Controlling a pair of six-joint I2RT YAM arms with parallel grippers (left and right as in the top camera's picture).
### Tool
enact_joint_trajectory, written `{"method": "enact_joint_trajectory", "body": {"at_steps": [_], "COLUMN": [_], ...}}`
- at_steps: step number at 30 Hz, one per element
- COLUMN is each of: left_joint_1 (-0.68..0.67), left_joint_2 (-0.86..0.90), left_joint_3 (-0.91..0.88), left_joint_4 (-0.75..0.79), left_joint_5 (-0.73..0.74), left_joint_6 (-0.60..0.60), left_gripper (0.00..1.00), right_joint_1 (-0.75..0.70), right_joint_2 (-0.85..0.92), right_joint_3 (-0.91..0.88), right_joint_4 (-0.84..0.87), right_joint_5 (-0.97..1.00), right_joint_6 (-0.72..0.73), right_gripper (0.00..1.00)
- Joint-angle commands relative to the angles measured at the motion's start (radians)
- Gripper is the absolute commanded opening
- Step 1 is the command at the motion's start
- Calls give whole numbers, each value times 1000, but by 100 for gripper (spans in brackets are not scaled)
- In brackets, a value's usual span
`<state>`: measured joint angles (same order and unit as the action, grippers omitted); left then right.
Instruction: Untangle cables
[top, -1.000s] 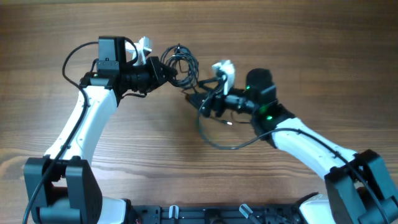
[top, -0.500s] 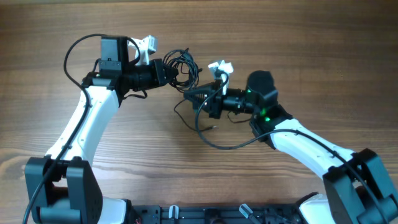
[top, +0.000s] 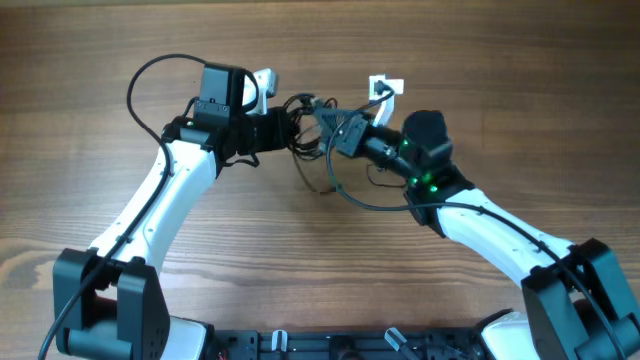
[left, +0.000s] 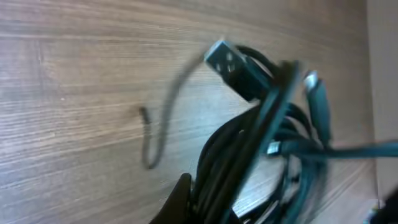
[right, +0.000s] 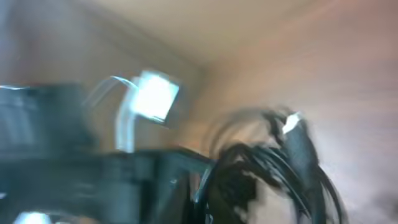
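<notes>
The cables (top: 308, 110) are a small knot of thin black cords held well above the wood between my two grippers, with a thin strand (top: 322, 183) trailing below. My left gripper (top: 287, 131) comes in from the left and is shut on the bundle. In the left wrist view the cords (left: 261, 124) run out from its jaws, and a flat plug end (left: 233, 62) sticks up. My right gripper (top: 338, 128) meets the knot from the right with its jaws shut. The blurred right wrist view shows dark cords (right: 292, 155) right at those jaws.
The bare wooden table (top: 500, 70) stretches all around. A thicker black lead (top: 370, 205) loops from the right arm below the knot, and another (top: 150, 72) arcs above the left arm. The arm bases stand at the near edge.
The right gripper shut and swung up toward the knot. The left arm moved right with the bundle. The two grippers now stand closer together.
</notes>
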<state>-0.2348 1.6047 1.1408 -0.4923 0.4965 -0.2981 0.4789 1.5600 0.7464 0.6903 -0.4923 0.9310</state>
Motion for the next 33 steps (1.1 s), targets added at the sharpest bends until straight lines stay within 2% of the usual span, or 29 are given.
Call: {"method": "enact_joint_trajectory", "body": {"at_steps": [1,7,11,15,18,19,21,23,24,25,26,27,28,29,31,32,33], "left_joint_1": [-26,-124,-147,-148,-148,-144,-74,7,66,102,125,146,148,145,128,123,121], "left_joint_2": [-6,-6,-6,-6,-6,-6,-22,-43,-48,-48,-47,-47,-47,-47,-47,-47,-47], "left_joint_3": [6,6,6,6,6,6,6,6,6,6,6,6,6,6,6,6,6], "left_joint_4": [49,104,105,74,21,1,-10,-14,-14,-14,-18,-25,-26,-26,-26,-23,-16], "left_joint_5": [-15,-15,13,314,520,532,621,713,715,715,714,714,713,706,623,553,451], "left_joint_6": [-23,53,142,390,506,508,508,507,495,484,470,470,470,470,467,431,363], "left_gripper": [4,4,4,4,4,4,4,4,10,23,28,42,49,56,59,60,67], "right_joint_1": [2,2,2,0,0,0,-29,-85,-128,-159,-176,-195,-208,-222,-246,-247,-242], "right_joint_2": [-8,-7,-6,-6,-6,-6,-6,-6,-6,-6,-6,-6,-6,-6,-6,-6,-6], "right_joint_3": [9,9,9,9,9,9,9,9,9,9,9,9,9,9,9,9,9], "right_joint_4": [-181,-256,-374,-328,-301,-309,-364,-376,-358,-338,-325,-322,-329,-340,-349,-333,-337], "right_joint_5": [63,61,188,238,274,330,449,394,306,221,174,129,102,85,45,-24,-93], "right_joint_6": [-96,-121,-116,-108,-109,-112,-102,-85,-87,-89,-94,-95,-97,-101,-127,-215,-328], "right_gripper": [5,5,5,4,6,8,18,36,61,73,80,90,99,99,100,100,100]}}
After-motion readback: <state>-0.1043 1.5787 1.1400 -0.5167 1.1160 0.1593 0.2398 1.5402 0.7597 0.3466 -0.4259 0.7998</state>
